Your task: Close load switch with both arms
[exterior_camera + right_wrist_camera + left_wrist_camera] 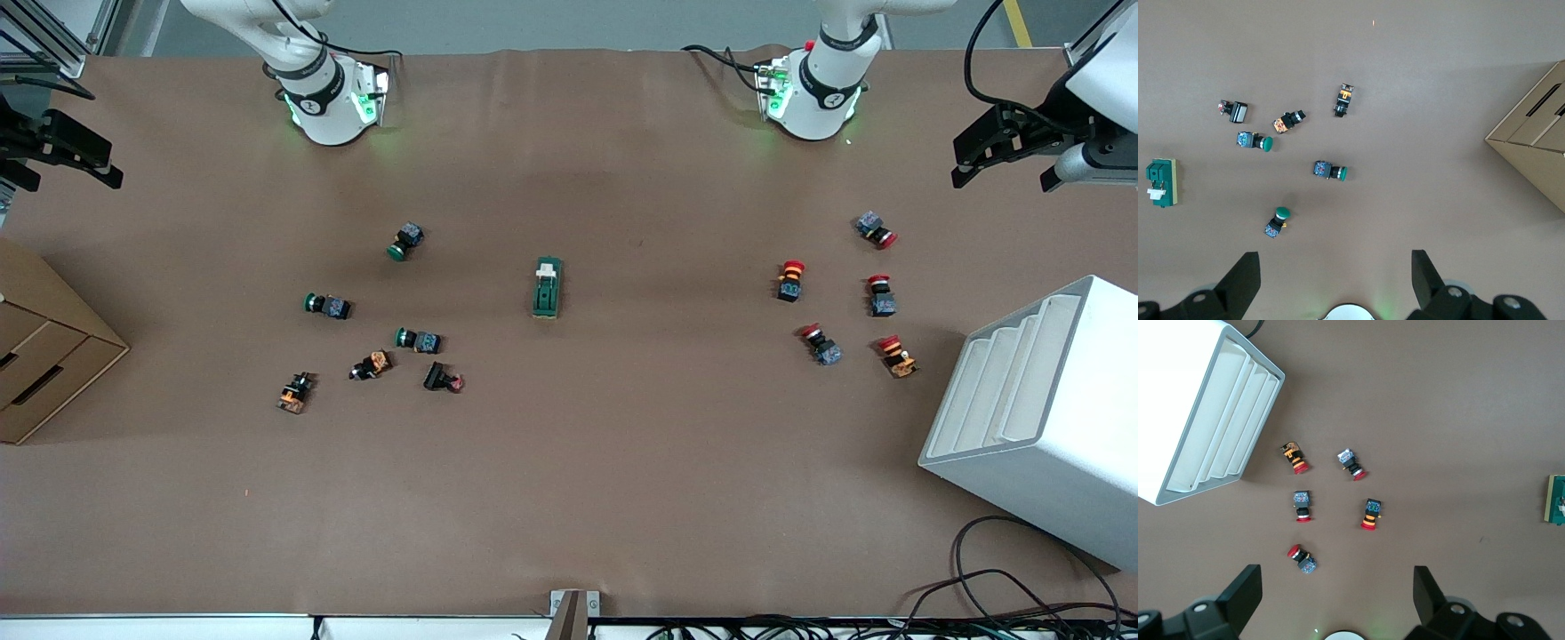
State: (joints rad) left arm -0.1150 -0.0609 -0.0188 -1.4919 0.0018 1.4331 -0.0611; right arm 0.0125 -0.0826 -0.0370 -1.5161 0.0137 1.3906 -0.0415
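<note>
The load switch (546, 288), a dark-green block with a cream lever piece at the end toward the robots' bases, lies flat at the table's middle. It also shows at the edge of the left wrist view (1557, 509) and in the right wrist view (1161, 182). My left gripper (962, 162) hangs high over the left arm's end of the table, open and empty (1337, 587). My right gripper (107, 164) hangs high over the right arm's end, open and empty (1335, 270). Both are well away from the switch.
Several red push-buttons (790, 280) lie toward the left arm's end. Several green and orange ones (406, 241) lie toward the right arm's end. A white stepped rack (1049, 427) stands at the left arm's end. A cardboard drawer box (40, 351) stands at the right arm's end.
</note>
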